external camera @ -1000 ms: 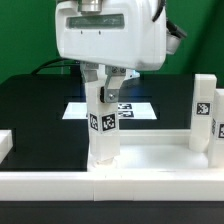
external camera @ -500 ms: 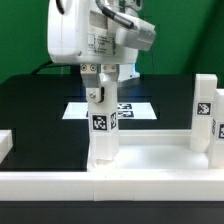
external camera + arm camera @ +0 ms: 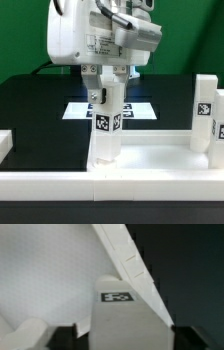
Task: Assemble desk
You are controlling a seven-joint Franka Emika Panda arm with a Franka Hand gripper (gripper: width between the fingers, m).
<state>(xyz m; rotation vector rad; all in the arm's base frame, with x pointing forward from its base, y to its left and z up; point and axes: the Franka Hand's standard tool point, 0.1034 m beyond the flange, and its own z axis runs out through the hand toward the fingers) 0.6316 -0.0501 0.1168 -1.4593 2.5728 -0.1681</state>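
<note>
The desk top [image 3: 150, 180] is a white tray with a raised rim, lying across the front of the exterior view. A white tagged leg [image 3: 105, 138] stands upright in it near the front rim. My gripper [image 3: 106, 95] hangs straight over that leg, with its fingers [image 3: 90, 90] astride the leg's upper end. It is closed on the leg, and in the wrist view a dark finger [image 3: 62, 336] shows at each side of the leg [image 3: 125, 319]. A second leg [image 3: 205, 112] stands upright at the exterior view's right.
The marker board [image 3: 78, 108] lies flat on the black table behind the leg. Another white part [image 3: 5, 146] shows at the exterior view's left edge. The tray's raised rim [image 3: 128, 258] runs close beside the leg in the wrist view.
The hand twisted round the upright leg, turning its tags. The fingers still hold the leg's sides, and the leg stays standing.
</note>
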